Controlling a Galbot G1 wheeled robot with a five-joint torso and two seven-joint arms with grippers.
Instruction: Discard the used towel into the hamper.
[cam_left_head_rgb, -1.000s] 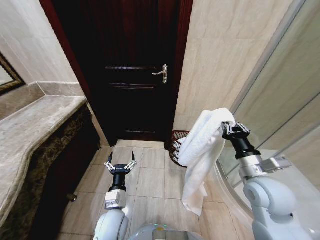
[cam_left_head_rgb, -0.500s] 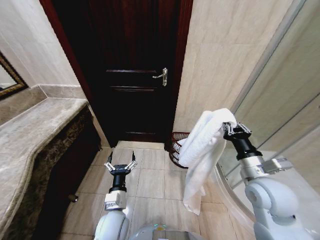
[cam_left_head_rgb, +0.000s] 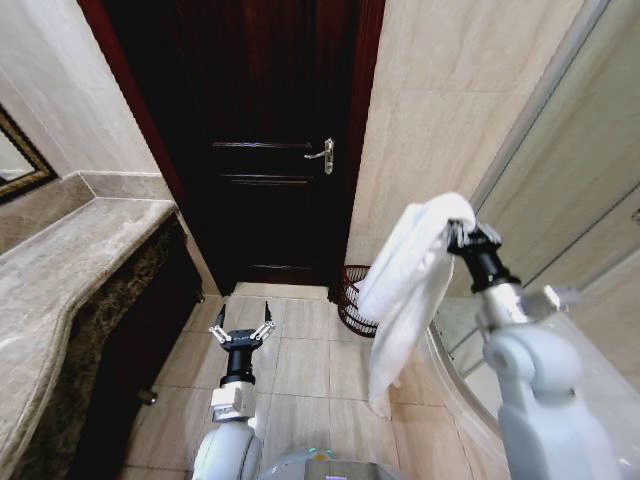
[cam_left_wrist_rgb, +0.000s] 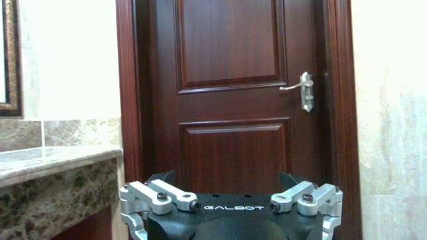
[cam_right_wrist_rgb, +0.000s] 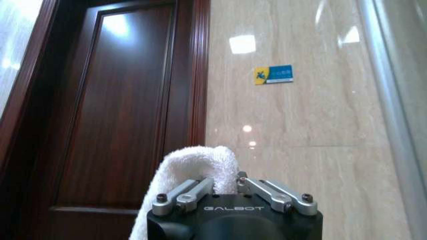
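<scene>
At the far end of the room the dark wooden door (cam_left_head_rgb: 275, 150) stands shut, with the marble counter (cam_left_head_rgb: 60, 290) running along the left and a glass shower panel (cam_left_head_rgb: 590, 200) curving in close on the right, so the open room for moving is the strip of tiled floor (cam_left_head_rgb: 300, 360) between them. Since a second ago the whole head view has shifted a little and the right arm has lifted the towel (cam_left_head_rgb: 410, 280) slightly higher; by my reading that carries it toward a drop, but it is not yet over the target. The hamper (cam_left_head_rgb: 358, 298) sits on the floor at the far right, against the beige wall just right of the door frame, its near side hidden behind the hanging cloth. The right gripper (cam_left_head_rgb: 462, 238) is clamped on the towel's top fold, the rest dangling low. The left gripper (cam_left_head_rgb: 242, 331) waits low at the near left, fingers spread and empty.
</scene>
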